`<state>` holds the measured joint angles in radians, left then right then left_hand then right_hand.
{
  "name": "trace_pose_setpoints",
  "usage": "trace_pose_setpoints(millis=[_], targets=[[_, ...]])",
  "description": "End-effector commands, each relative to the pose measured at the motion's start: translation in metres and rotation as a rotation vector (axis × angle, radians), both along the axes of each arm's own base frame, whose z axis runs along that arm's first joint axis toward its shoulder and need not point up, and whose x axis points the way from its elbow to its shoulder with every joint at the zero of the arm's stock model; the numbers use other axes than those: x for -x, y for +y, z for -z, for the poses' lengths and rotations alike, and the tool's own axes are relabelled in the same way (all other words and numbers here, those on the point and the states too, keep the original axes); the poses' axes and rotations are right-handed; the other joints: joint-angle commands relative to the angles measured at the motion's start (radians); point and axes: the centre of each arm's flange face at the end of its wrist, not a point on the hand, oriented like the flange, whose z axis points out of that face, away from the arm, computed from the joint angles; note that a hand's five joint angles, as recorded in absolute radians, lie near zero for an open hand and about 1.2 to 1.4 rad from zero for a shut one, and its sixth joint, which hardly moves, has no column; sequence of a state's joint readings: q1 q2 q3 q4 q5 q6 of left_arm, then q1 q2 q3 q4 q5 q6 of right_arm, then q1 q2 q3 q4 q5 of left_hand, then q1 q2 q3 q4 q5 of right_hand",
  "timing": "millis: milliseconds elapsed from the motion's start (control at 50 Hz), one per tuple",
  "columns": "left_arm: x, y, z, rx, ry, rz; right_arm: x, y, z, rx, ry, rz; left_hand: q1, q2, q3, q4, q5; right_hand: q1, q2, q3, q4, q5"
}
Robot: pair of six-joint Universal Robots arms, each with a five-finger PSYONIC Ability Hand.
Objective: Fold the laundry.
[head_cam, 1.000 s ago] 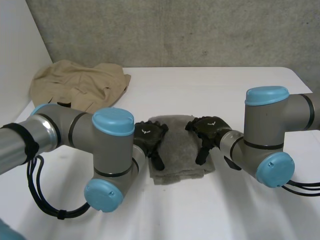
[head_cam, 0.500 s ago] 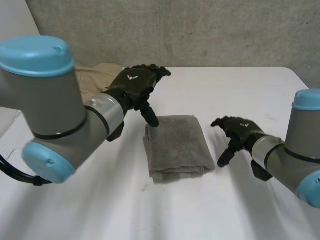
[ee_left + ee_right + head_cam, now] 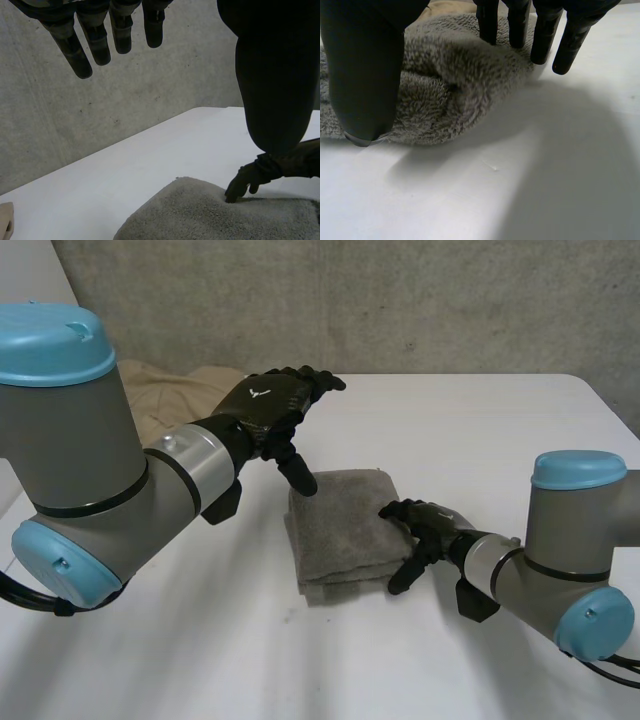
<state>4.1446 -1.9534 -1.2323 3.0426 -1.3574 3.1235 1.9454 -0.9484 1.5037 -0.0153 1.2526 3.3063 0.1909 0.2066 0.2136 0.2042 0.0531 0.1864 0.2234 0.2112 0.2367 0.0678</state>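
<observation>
A folded grey towel (image 3: 342, 530) lies in the middle of the white table (image 3: 480, 430). My left hand (image 3: 272, 410) hovers above the towel's far left corner, fingers straight and spread, thumb pointing down, holding nothing. In the left wrist view its fingers (image 3: 95, 45) and thumb hang well above the towel (image 3: 210, 215). My right hand (image 3: 428, 524) rests low at the towel's right edge, open, fingertips touching the cloth. Seen from the right wrist, its thumb (image 3: 365, 65) stands by the towel's (image 3: 455, 90) thick folded side and its fingers (image 3: 540, 35) reach along the edge.
A crumpled beige garment (image 3: 185, 390) lies at the table's back left, partly behind my left arm. A concrete wall (image 3: 400, 300) runs behind the table. The right hand (image 3: 247, 181) also appears in the left wrist view, at the towel's edge.
The left hand lifted off the towel. The left hand rose above the far left corner; the right hand drew away to the right, then came back to the right edge.
</observation>
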Motion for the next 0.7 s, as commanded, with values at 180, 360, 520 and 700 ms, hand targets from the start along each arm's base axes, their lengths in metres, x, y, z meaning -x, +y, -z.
trace_pose_setpoints(millis=[180,360,520,700], targets=[[0.0,-0.001,0.004,-0.008,-0.005,0.0,-0.025,-0.011,0.006,0.03,-0.027,-0.005,0.031,0.016,0.009,0.018,-0.005,0.465,0.428,0.44,0.414,0.409],[0.001,-0.002,0.006,-0.009,-0.007,0.0,-0.036,-0.039,-0.007,0.13,-0.048,0.019,0.031,0.016,0.009,0.018,-0.005,1.21,1.173,1.185,1.16,1.154],[0.002,-0.004,0.009,-0.013,-0.01,0.0,-0.046,-0.087,-0.036,0.301,-0.08,0.029,0.034,0.019,0.012,0.021,-0.002,1.21,1.173,1.185,1.16,1.154],[0.004,-0.007,0.015,-0.024,-0.015,-0.002,0.057,-0.213,-0.043,0.471,0.094,0.368,0.034,0.019,0.012,0.021,-0.002,1.21,1.173,1.185,1.16,1.154]])
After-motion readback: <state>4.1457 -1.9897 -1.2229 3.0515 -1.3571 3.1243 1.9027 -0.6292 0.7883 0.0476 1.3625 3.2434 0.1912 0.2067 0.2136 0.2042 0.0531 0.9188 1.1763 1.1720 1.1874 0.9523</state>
